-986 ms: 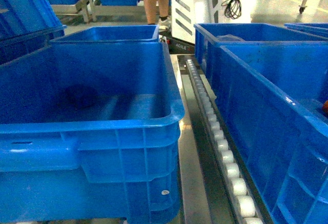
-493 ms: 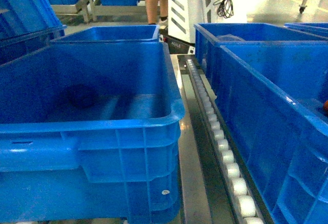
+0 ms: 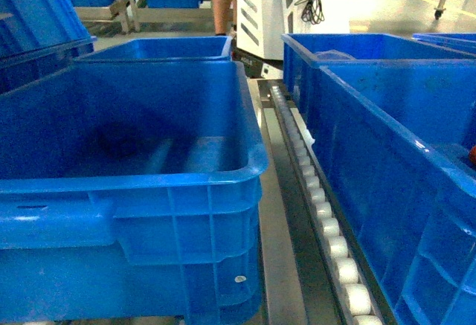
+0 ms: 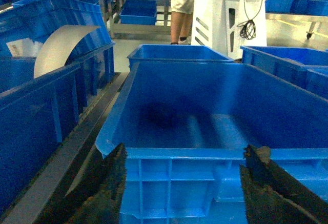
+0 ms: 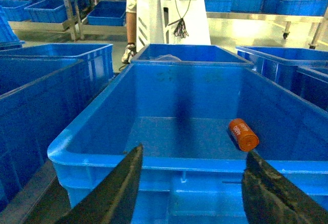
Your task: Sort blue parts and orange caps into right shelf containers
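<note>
An orange cap (image 5: 243, 134) lies on its side on the floor of a right shelf container (image 5: 154, 155), towards its right wall. In the head view only a sliver of orange (image 3: 471, 154) shows at the right edge, inside the near right container (image 3: 372, 109). My right gripper (image 5: 195, 151) hangs open just before that container's near rim, holding nothing. In front of the big left crate (image 4: 205, 153) my left gripper (image 4: 187, 149) is open and empty too. A dark blurred patch (image 4: 159, 114) lies on that crate's floor; what it is cannot be told. Loose blue parts are not in view.
A roller conveyor (image 3: 320, 213) runs between the left crate (image 3: 253, 169) and the right containers. More blue crates stand behind (image 3: 156, 46) and on the far left (image 4: 31, 106). A white machine (image 3: 290, 5) and a standing person (image 3: 222, 1) are at the back.
The white machine at the back has slid left, covering more of the person's legs. The crates and both grippers have stayed put.
</note>
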`<state>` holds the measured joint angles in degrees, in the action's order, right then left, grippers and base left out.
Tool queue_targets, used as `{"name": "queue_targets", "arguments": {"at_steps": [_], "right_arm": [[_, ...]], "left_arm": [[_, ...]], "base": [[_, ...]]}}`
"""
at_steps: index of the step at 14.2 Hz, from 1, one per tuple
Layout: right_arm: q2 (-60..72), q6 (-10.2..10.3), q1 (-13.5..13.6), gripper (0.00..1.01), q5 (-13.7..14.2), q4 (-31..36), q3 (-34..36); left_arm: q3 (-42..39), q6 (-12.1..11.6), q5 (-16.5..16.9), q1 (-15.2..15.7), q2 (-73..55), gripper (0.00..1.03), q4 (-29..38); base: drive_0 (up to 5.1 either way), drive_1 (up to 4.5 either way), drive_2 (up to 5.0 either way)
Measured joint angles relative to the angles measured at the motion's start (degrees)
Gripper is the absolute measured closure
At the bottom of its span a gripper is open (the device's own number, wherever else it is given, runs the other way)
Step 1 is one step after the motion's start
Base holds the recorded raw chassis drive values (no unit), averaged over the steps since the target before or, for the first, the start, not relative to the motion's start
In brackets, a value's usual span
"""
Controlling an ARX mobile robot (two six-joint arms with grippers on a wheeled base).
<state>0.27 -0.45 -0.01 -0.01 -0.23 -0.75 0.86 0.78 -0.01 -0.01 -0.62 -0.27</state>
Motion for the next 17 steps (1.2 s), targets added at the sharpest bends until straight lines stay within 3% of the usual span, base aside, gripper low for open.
{"name": "queue_targets", "arguments": {"at_steps": [2,3,17], "right_arm": [[0.00,0.00,0.00,0.12,0.00,-0.02,0.00],[0.00,0.02,0.00,0.01,0.00,-0.02,0.00],[0.00,0.02,0.00,0.03,0.00,0.00,0.00]], "left_arm": [[0.00,0.00,0.00,0.00,0.00,0.08,0.02],[0.00,-0.13,0.00,0.00,0.00,0.05,0.02],[0.00,-0.15,0.00,0.00,0.00,0.05,0.00]], "base": [[0.0,0.00,0.0],[0.0,0.00,0.0],[0.0,0.00,0.0]]}}
